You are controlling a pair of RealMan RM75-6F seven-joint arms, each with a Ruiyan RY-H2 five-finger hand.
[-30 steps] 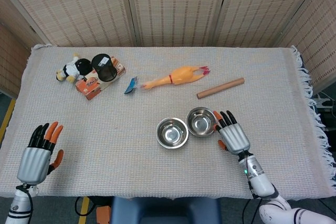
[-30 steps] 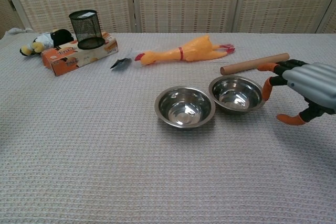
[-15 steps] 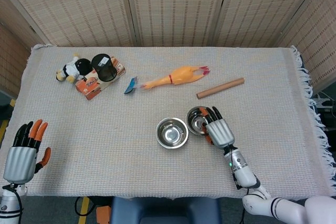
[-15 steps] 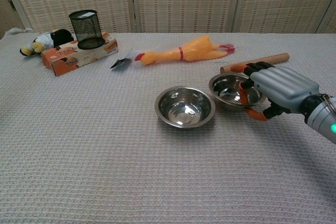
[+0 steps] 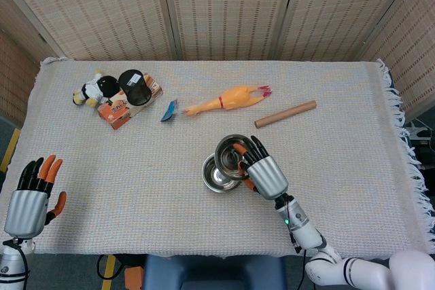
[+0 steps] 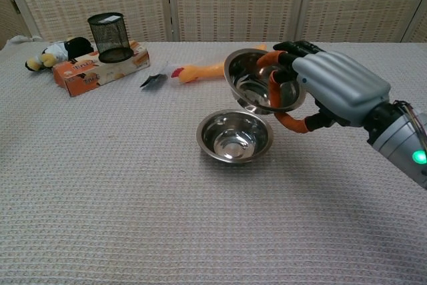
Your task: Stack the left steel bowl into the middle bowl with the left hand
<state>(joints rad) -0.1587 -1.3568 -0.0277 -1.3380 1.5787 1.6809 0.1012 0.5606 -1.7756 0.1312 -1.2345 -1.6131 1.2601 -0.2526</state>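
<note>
My right hand [image 5: 264, 173] [image 6: 333, 88] grips a steel bowl [image 5: 230, 155] [image 6: 255, 89] by its rim and holds it tilted in the air. The lifted bowl hangs just above and to the right of a second steel bowl [image 5: 215, 177] [image 6: 233, 137], which rests upright on the woven cloth. My left hand [image 5: 30, 198] is at the near left corner of the table with its fingers spread and nothing in it, far from both bowls. It shows only in the head view.
A rubber chicken [image 5: 228, 98] [image 6: 207, 69] and a cardboard tube [image 5: 285, 114] lie beyond the bowls. At the far left are a black mesh cup [image 5: 134, 87] [image 6: 110, 37], an orange box [image 5: 121, 109] [image 6: 93, 68], a plush toy [image 5: 92, 89] and a small blue clip [image 5: 168, 111].
My right hand closed on the right-hand bowl, lifted it off the cloth and carried it left over the other bowl. The left hand barely moved, staying at the near left corner.
</note>
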